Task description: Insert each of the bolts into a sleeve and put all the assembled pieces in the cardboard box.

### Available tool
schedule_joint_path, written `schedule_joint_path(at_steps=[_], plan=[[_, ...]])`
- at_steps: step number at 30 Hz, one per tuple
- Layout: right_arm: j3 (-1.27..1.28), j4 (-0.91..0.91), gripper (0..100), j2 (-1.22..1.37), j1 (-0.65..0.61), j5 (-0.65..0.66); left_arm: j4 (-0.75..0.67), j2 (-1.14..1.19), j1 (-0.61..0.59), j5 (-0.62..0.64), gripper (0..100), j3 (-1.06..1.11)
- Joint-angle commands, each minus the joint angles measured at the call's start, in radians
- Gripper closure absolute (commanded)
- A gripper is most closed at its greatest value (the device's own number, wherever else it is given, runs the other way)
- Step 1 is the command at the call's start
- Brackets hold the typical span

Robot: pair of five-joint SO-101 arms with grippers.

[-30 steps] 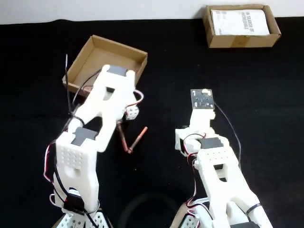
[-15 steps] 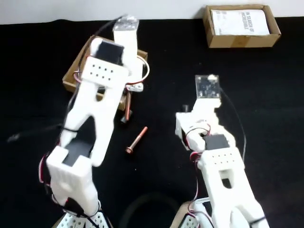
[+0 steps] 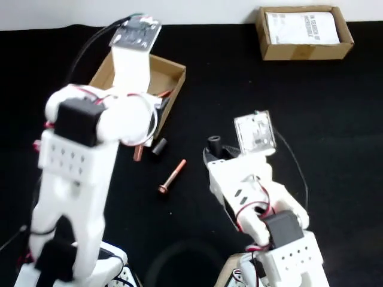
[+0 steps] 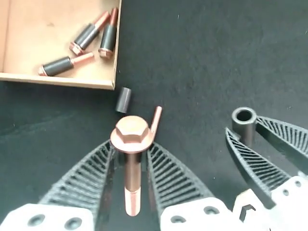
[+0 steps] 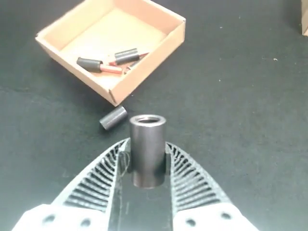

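**Claws.** The left claw [image 4: 131, 147] is clamped on a copper bolt [image 4: 130, 190]. It grips the shank just under the hexagonal head, and the threaded end points down below the fingers. The right claw [image 5: 147, 161] is clamped on a dark sleeve [image 5: 147, 137], which stands upright between the fingers with its open bore facing up. In the left wrist view the two claws are near each other but apart, and the bolt and sleeve do not touch.

**Surroundings.** A spare sleeve [image 3: 158, 146] lies on its side on the black table [image 3: 335, 149], just beside the outer wall of the cardboard box [image 3: 173, 76]. A spare bolt [image 3: 172, 176] lies near it. Three assembled pieces [image 4: 88, 36] rest inside the box. A second box [image 3: 299, 51] holding a printed sheet sits well apart at the far edge.

**Hazards.** We judge that the joining step comes next, and we note the following risks:

- The bolt's head faces up, so its threaded end sits free below the fingers. The sleeve has to come onto it from below.
- If the two axes are not in line, the thread will catch on the sleeve rim and jam.
- The ribbed fingers flex, so a sideways push could tilt the sleeve or pivot the bolt in the grip.
- A released part would probably roll on the table.
- A low pass by the left arm could knock the spare sleeve or spare bolt out of reach.
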Motion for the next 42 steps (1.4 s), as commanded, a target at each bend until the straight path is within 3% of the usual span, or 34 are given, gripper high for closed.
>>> schedule_joint_path(at_steps=[1, 5, 10, 14, 17, 25, 33, 42], plan=[[0.067, 0.008, 99.2, -0.068, -0.031, 0.012, -0.115, -0.127, 0.010, -0.028, 99, 0.156], [0.217, 0.005, 99.2, -0.137, -0.079, 0.014, -0.235, -0.214, 0.025, -0.135, 99, 0.380], [0.424, -0.159, 99.2, -0.272, -0.084, 0.101, -0.404, -0.269, 0.054, -0.121, 99, 0.575], [0.607, -0.441, 99.2, -0.383, -0.054, 0.109, -0.664, -0.277, 0.088, 0.104, 99, 0.716], [0.679, -0.515, 99.2, -0.441, -0.053, 0.109, -0.802, -0.275, 0.094, 0.270, 99, 0.751], [0.710, -0.515, 99.2, -0.509, -0.051, 0.106, -1.165, -0.280, 0.099, 0.301, 99, 0.908], [0.707, -0.515, 99.2, -0.510, -0.051, 0.106, -1.152, -0.409, 0.206, 0.301, 99, 0.920], [0.700, -0.515, 99.2, -0.510, -0.051, 0.106, -1.076, -0.498, 0.211, 0.299, 99, 0.921]])
